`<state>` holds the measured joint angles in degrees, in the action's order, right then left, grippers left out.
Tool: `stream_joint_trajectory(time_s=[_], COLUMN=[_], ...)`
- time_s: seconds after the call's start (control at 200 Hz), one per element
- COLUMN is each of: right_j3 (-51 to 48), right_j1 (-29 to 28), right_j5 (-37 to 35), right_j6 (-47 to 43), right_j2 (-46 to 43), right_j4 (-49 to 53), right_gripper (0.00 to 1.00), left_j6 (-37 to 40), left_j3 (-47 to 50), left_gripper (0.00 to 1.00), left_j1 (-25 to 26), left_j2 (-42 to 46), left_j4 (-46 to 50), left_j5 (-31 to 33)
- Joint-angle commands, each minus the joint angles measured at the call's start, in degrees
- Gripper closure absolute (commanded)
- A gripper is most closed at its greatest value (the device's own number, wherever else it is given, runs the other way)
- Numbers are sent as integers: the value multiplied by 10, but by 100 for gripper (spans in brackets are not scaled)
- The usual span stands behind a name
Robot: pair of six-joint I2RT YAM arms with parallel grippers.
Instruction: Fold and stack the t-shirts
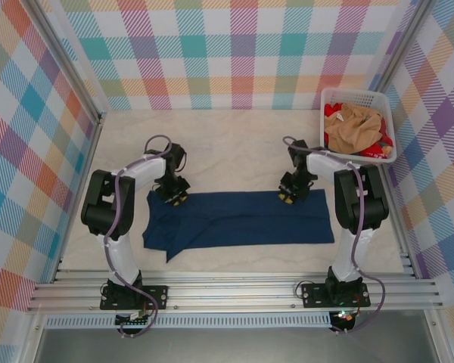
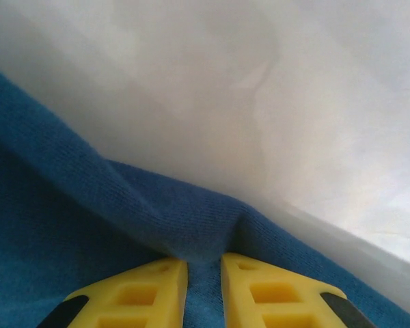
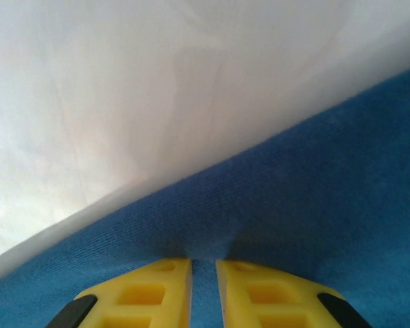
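Top view: the navy shirt (image 1: 242, 219) is lying long axis left-right, its far edge meeting the left gripper (image 1: 172, 195) and right gripper (image 1: 290, 197), one toward each end. The basket (image 1: 353, 93) is holding a tan shirt (image 1: 353, 123) and a red shirt (image 1: 378, 142).

Left wrist: the fingers (image 2: 143, 290) are pinching a cloth fold.

Right wrist: the fingers (image 3: 266, 290) are clenching the edge likewise.

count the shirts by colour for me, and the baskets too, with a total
navy blue shirt: 1
tan-orange shirt: 1
red shirt: 1 that can be made out
white basket: 1
total: 4
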<state>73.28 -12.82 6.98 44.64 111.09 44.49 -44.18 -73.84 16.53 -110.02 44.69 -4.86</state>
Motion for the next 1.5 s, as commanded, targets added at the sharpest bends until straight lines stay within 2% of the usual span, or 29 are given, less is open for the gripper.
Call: stream_joint_trajectory(time_s=[0.0, 0.075, 0.15, 0.255, 0.355, 0.45, 0.545, 0.615, 0.72, 0.855, 1.085, 1.31, 1.494], right_j3=[44, 83, 108, 115, 94, 55, 16, -12, -39, -49, -44, -48, -52], right_j1=[30, 39, 42, 32, 16, 1, -13, -20, -28, -30, -36, -38, -38], right_j5=[-69, -77, -81, -82, -87, -73, -17, 38, 80, 119, 133, 130, 127], right_j6=[-32, -45, -62, -88, -99, -102, -100, -98, -92, -82, -77, -77, -78], right_j2=[52, 72, 76, 47, -4, -56, -92, -99, -100, -92, -83, -83, -83], right_j4=[46, 60, 57, 43, 30, 5, -31, -57, -86, -105, -107, -103, -103], right_gripper=[82, 82, 81, 78, 71, 66, 62, 61, 61, 60, 59, 59, 60], left_j6=[-7, -5, 0, 11, 10, 13, 18, 15, 12, 35, 50, 51, 48], left_j3=[-50, -95, -127, -121, -51, 29, 97, 139, 170, 176, 197, 174, 161], left_gripper=[78, 76, 70, 61, 58, 58, 59, 59, 59, 59, 61, 71, 76], left_j1=[15, 16, 21, 36, 39, 40, 39, 37, 37, 37, 34, 34, 35], left_j2=[-64, -85, -78, -4, 82, 146, 183, 195, 198, 180, 175, 167, 176], left_j4=[-14, -2, 23, 49, 60, 56, 31, 0, -38, -41, -76, -81, -69], left_j5=[-2, 4, 30, 78, 77, 50, 18, -5, -17, 4, 18, 19, 16])
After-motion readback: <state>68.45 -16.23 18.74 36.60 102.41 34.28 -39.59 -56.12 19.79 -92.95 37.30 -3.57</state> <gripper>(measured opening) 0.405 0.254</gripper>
